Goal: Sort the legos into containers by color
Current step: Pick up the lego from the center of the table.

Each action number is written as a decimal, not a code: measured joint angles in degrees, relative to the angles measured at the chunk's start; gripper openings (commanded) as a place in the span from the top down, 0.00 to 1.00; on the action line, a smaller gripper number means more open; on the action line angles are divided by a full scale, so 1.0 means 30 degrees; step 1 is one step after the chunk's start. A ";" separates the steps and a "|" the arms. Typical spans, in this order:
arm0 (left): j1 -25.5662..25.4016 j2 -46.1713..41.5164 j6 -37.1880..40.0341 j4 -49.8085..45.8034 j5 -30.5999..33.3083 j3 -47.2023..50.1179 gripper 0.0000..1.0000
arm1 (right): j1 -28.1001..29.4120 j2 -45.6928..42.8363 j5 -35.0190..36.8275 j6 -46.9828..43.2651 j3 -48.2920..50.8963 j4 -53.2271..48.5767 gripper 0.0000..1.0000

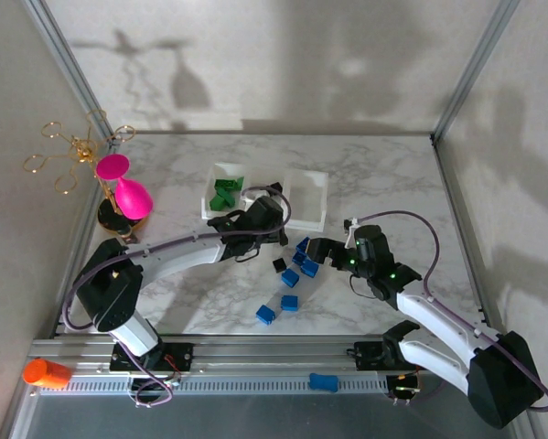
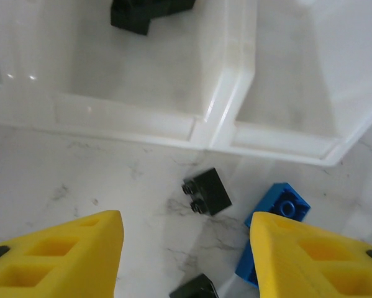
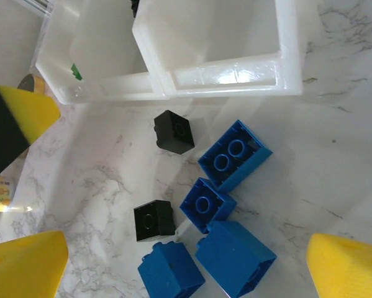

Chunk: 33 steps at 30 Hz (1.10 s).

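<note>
The white tray of containers [image 1: 312, 212] holds green legos [image 1: 226, 194] in its left compartment and black legos [image 2: 147, 12] in the middle one. My left gripper [image 2: 186, 236] hovers open just in front of the tray [image 2: 223, 133], with nothing between its yellow fingers [image 2: 68, 254]. A black lego [image 2: 207, 191] and a blue one [image 2: 280, 206] lie ahead of it. My right gripper [image 3: 187, 248] stands wide open above a cluster of blue legos [image 3: 235, 155] and two black legos [image 3: 173, 131]. In the top view the left gripper [image 1: 263, 233] and right gripper [image 1: 317, 251] flank this cluster [image 1: 303, 261].
Two more blue legos [image 1: 278, 308] lie nearer the front edge, and one blue brick [image 1: 322, 381] rests on the rail. An orange cylinder [image 1: 45, 372] sits at the front left. A pink goblet-like object [image 1: 127, 187] and a gold wire stand [image 1: 72, 151] occupy the left side.
</note>
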<state>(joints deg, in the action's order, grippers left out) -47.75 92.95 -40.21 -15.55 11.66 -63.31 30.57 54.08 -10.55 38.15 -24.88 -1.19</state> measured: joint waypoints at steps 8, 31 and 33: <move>-0.1545 0.1960 -0.1472 0.0306 0.0576 -0.0495 0.42 | -0.0663 0.0044 -0.0073 -0.0007 0.0022 0.0036 0.01; -0.1851 0.7635 -0.1661 -0.0342 0.3133 -0.4000 0.53 | -0.2142 -0.0124 -0.1202 -0.0503 0.0299 0.0102 0.01; -0.1800 0.7905 -0.1610 -0.0328 0.3147 -0.4116 0.55 | -0.2142 -0.0124 -0.1268 -0.0503 0.0299 0.0102 0.01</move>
<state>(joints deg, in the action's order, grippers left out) -53.15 116.66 -45.04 -16.53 21.10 -75.66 24.14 53.71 -14.35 36.64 -23.99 -0.89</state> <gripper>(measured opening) 0.463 0.988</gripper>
